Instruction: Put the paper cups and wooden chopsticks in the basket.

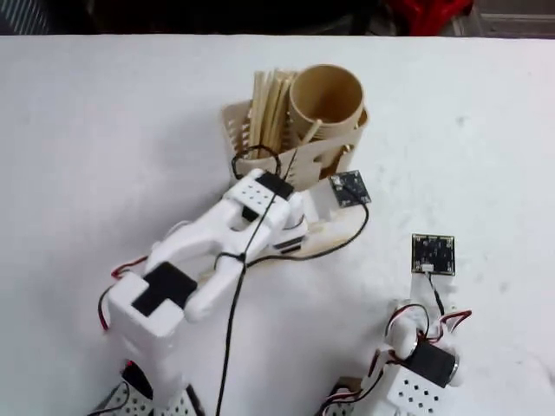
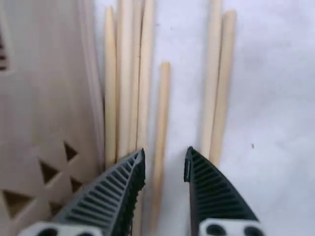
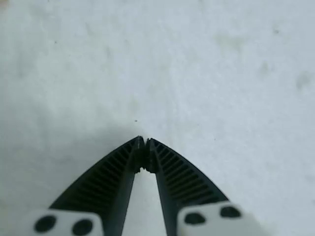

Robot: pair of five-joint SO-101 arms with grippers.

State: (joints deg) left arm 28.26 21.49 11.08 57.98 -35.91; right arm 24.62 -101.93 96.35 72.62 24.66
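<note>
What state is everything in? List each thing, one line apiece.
Basket: upright on the table, partly filled.
Paper cup: upright, mouth up, in the basket.
Bundled chopsticks: standing on end in the basket.
Loose chopsticks: lying flat on the table beside the basket.
Left pincer: open, straddling one loose chopstick.
Right pincer: shut, empty.

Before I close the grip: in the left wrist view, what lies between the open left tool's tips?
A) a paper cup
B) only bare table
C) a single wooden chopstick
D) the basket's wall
C: one wooden chopstick runs into the gap between the open tips of the left tool, while the basket stands clear of that gap.
</note>
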